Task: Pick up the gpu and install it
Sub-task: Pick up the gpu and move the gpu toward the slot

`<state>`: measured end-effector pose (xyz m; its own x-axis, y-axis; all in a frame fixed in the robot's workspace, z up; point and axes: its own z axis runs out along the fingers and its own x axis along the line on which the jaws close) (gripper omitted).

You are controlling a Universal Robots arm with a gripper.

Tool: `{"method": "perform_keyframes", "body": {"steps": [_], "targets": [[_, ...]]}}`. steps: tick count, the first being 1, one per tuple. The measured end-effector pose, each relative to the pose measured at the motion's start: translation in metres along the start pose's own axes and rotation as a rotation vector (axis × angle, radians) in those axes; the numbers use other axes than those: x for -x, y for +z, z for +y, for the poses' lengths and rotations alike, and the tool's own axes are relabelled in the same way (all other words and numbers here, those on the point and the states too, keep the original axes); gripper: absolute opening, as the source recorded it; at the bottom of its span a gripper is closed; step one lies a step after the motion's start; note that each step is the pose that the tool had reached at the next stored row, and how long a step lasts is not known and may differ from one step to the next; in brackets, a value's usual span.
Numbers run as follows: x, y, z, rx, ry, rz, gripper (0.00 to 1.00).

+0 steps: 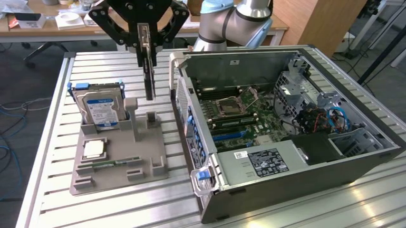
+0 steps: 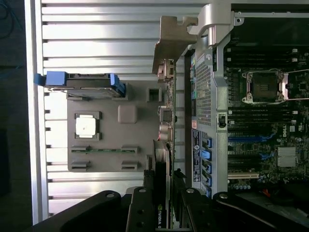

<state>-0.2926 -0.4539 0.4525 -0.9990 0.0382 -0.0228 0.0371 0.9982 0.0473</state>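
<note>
Slatted table [image 1: 51, 156] | tool [image 1: 146, 45] grasping gpu [image 1: 149, 83] upright above grey tray [image 1: 117, 176] | hard drive [image 1: 100, 108], open case [image 1: 304, 190] flanking

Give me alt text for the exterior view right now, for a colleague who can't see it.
The gripper holds the gpu edge-on in its jaws, hanging over the grey holder tray, between the upright hard drive and the open computer case. A processor chip and a memory stick lie on the tray.

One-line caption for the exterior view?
Gripper holds the gpu upright above the grey holder, beside the open computer case.
</note>
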Motion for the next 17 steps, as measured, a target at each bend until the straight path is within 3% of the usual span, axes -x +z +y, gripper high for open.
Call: {"method": "perform_keyframes", "body": {"steps": [7, 17], "targets": [[0.014, 0.0002, 0.0005, -0.0001, 0.0, 0.0003, 0.26], [0.053, 0.0013, 0.002, 0.0, 0.0, 0.0009, 0.26]]}}
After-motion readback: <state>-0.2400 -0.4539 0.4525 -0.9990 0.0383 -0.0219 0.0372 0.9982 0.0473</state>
